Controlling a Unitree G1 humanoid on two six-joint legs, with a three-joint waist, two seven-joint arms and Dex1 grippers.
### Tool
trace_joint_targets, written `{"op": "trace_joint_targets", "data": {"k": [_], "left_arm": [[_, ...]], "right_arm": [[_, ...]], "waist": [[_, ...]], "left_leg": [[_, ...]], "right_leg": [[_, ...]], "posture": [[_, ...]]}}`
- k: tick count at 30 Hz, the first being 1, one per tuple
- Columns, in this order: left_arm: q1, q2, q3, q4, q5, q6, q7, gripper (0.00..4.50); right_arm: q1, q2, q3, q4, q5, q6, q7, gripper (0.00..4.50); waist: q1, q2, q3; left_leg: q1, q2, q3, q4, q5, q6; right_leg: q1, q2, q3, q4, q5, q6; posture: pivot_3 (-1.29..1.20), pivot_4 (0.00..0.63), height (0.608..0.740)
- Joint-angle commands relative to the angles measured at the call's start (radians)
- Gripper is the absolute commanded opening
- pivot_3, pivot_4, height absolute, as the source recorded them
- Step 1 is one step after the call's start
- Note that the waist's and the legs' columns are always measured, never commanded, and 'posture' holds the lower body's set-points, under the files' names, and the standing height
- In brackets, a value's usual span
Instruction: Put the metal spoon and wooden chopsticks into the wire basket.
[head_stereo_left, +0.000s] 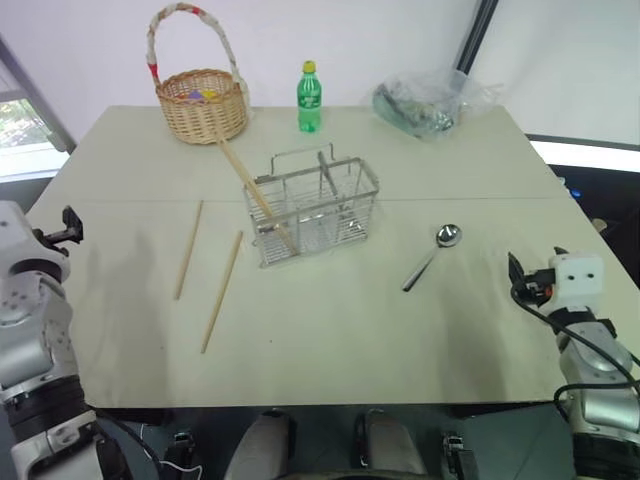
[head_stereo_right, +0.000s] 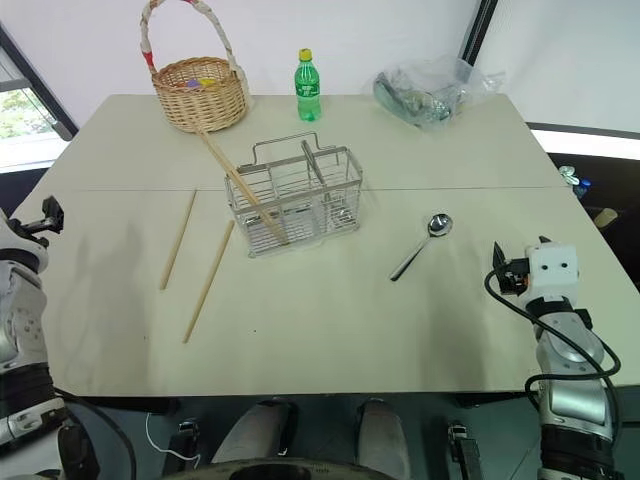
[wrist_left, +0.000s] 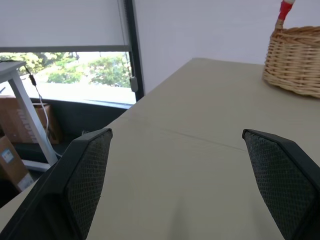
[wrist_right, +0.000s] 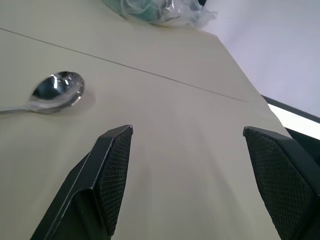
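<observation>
The right gripper (wrist_right: 187, 175) hovers over the near right part of the table (head_stereo_left: 330, 340), its two black fingers spread wide apart with nothing between them. The left gripper (wrist_left: 182, 185) hangs over the table's left edge, its fingers also wide apart and empty.

Just ahead and inward of the right gripper lies the metal spoon (head_stereo_left: 432, 255), flat on the table. Its round bowl points away toward the far right, and its thin handle runs back toward the near left.

In the middle of the table stands the wire basket (head_stereo_left: 312, 208), upright, with its loop handle on top. Two wooden chopsticks lean in the basket's left end, tilted so their upper ends reach toward the wicker basket (head_stereo_left: 201, 100) at the far left. Two more wooden chopsticks (head_stereo_left: 206, 277) lie flat to the left of the wire basket, side by side but apart, each running from far to near with a slight lean.

At the far edge stand a green bottle (head_stereo_left: 309, 97) and a crumpled clear plastic bag (head_stereo_left: 425, 103).
</observation>
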Motion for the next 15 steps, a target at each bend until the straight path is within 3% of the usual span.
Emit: {"op": "trace_joint_targets", "data": {"k": [1, 15], "left_arm": [[-0.028, 0.012, 0.001, -0.009, -0.013, 0.005, -0.002, 4.39], [-0.006, 0.013, -0.033, -0.051, -0.019, 0.005, -0.044, 4.39]], "right_arm": [[-0.004, -0.013, -0.028, -0.045, 0.006, -0.017, -0.009, 3.64], [-0.068, -0.091, -0.04, -0.026, 0.016, -0.004, 0.025, 3.64]], "waist": [[-0.002, 0.0, 0.0], [0.0, 0.0, 0.0]], "left_leg": [[0.0, 0.0, 0.0, 0.0, 0.0, 0.0], [0.0, 0.0, 0.0, 0.0, 0.0, 0.0]], "right_leg": [[0.0, 0.0, 0.0, 0.0, 0.0, 0.0], [0.0, 0.0, 0.0, 0.0, 0.0, 0.0]], "posture": [[0.0, 0.15, 0.674], [0.0, 0.15, 0.674]]}}
